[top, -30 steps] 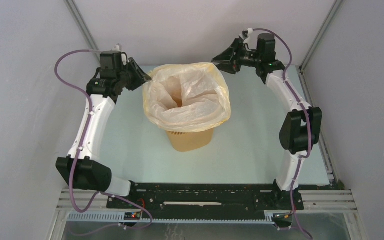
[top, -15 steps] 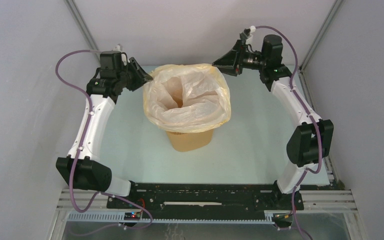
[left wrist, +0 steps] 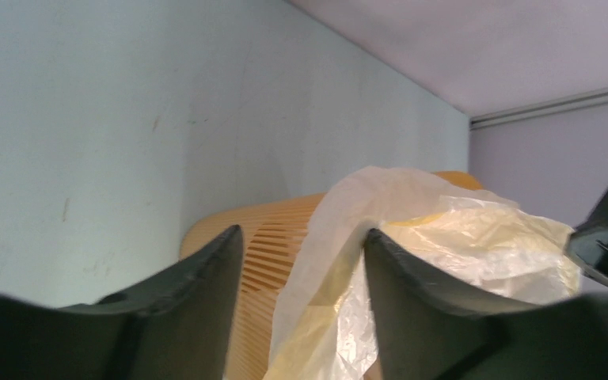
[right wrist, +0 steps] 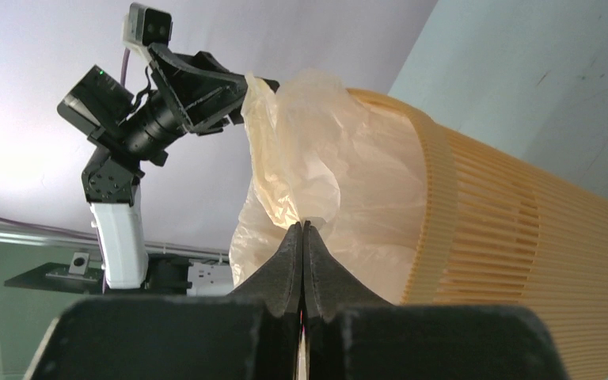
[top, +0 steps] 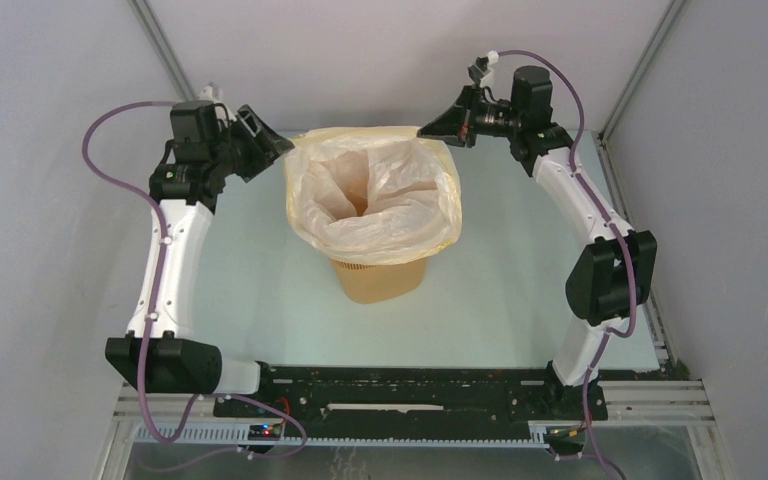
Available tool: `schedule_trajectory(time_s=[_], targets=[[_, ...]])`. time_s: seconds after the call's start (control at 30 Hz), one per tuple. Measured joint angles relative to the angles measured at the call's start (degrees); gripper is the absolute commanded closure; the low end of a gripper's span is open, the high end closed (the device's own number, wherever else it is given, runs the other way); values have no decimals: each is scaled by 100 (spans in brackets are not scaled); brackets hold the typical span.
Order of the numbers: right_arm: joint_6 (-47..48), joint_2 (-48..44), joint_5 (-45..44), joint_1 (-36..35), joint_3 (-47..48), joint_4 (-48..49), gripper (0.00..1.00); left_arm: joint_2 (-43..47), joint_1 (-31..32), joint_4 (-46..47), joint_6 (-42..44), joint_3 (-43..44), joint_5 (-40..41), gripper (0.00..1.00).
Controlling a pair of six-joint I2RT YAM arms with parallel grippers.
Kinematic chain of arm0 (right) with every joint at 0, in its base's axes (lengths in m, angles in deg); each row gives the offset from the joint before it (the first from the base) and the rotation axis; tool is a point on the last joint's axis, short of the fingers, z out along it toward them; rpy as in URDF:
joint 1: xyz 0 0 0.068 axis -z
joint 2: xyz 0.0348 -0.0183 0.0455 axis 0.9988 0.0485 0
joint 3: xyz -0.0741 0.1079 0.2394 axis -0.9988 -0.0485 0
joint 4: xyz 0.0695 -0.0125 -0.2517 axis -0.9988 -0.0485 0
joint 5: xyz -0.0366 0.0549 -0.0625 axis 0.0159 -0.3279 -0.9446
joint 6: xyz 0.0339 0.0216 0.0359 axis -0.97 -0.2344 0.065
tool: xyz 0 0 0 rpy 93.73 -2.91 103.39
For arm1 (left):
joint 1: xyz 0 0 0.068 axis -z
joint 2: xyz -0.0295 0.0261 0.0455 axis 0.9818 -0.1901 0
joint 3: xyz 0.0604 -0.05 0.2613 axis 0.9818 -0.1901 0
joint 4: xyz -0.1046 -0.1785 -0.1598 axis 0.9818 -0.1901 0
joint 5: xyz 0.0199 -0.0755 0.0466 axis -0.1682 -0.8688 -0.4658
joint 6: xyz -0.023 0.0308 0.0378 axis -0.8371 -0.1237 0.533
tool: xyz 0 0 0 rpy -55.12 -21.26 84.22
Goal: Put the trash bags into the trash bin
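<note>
Translucent cream plastic, thin and crinkled: the trash bag (top: 375, 195) already sits in the yellow-orange ribbed trash bin (top: 380, 282). Its body sags into the middle and its hem is folded outward over the rim on the near side, but along the far side it stands up inside the bare rim. The bin stands upright near the middle of the pale surface (top: 500, 300), a little toward the far side.

At the bin's far left corner the left end effector (top: 265, 142) stands wide. Its wrist view shows a fold of hem rising between the two spread fingers (left wrist: 206, 273), and neither one clearly presses on it. At the far right corner the right end effector (top: 430, 128) is fully closed, its tips meeting right at the bag's edge. Whether any film is caught between them I cannot tell.

Lining the bin looks nearly done, with only the far side left to settle. The risks seem to lie there:
- The left corner, unheld, may drop inside, since the film looks slack.
- If the right tips closed on nothing, the next tug would move nothing.
- If they do hold film, a hard outward pull could tear it or tip the bin.
</note>
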Motion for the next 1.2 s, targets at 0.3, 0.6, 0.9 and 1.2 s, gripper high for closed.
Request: schedule_trajectory(time_s=[0.3, 0.6, 0.9, 1.2], targets=[[-87, 286, -133, 17, 260, 0, 100, -144, -7, 669, -439, -188, -616, 82], [70, 907, -448, 98, 809, -354, 100, -516, -7, 807, -466, -188, -636, 92], [271, 1397, -662, 146, 1158, -964, 100, -946, -4, 780, -734, -330, -686, 98], [625, 1408, -789, 120, 837, -1587, 100, -994, 13, 345, -750, -962, -743, 97]])
